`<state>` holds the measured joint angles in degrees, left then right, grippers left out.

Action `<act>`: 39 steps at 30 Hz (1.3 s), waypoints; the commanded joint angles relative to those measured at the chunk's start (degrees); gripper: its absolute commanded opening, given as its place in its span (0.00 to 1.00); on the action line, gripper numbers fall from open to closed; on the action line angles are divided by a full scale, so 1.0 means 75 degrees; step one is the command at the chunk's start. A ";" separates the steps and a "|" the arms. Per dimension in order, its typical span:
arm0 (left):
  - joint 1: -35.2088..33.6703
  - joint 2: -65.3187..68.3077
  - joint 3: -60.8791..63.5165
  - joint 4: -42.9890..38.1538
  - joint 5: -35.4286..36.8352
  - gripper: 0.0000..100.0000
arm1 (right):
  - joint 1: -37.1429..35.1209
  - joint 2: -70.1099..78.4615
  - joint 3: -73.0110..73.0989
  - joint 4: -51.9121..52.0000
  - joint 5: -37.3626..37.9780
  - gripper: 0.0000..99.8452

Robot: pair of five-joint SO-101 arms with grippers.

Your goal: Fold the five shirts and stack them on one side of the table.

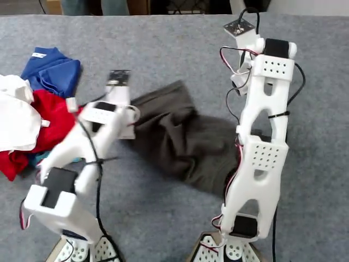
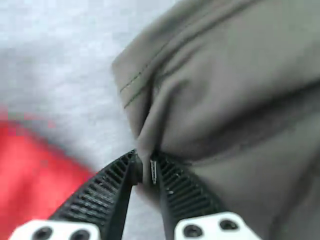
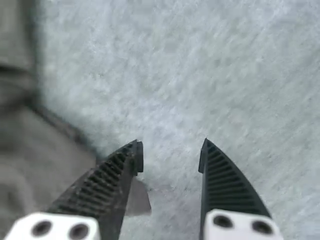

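Okay, left gripper [image 2: 144, 169]: we see its fingers closed tight on a raised fold of the crumpled dark olive-grey cloth shirt [image 2: 225, 90]. The pinch sits just beside a double-stitched edge, likely a hem or sleeve end. Right gripper [image 3: 170, 155]: fingers apart, holding nothing, over the bare grey felt-like surface [image 3: 225, 75], with the shirt's edge just beside one finger.

In the high view the olive shirt [image 1: 180, 139] lies bunched mid-surface between the two arms. Its long axis runs diagonally, from the far end by the left gripper [image 1: 132, 123] toward the near side by the right arm's base. We cannot tell collar from hem, so which end is the top is open.

Handling, our call: light, limp, no stiffness, not fragile. It will sag and drag, and a one-point pinch will only stretch it into a rope. We'd take hold at two corners of a stitched edge, one per gripper, since seams slip less than mid-panel cloth.

Further out, on the left arm's side, a white shirt [image 1: 16, 117], a red shirt [image 1: 52, 117] and a blue shirt [image 1: 52, 71] are heaped unfolded.
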<state>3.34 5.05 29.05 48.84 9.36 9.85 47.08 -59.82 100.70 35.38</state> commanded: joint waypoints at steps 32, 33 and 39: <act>-0.4800 -0.8275 0.2432 0.2860 -0.2157 0.26 | -0.3727 -0.3206 0.5292 -0.1231 -0.0926 0.19; -0.4648 -0.8264 0.2338 0.2825 -0.1922 0.26 | -0.3833 -0.3124 0.5433 -0.1383 -0.0891 0.19; -0.2960 -0.7256 0.2116 0.1571 -0.0094 0.26 | -0.3704 -0.2198 0.6007 -0.2086 -0.0856 0.10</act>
<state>-24.70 -53.32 48.75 65.54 2.15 -18.90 29.58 -14.90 86.73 28.88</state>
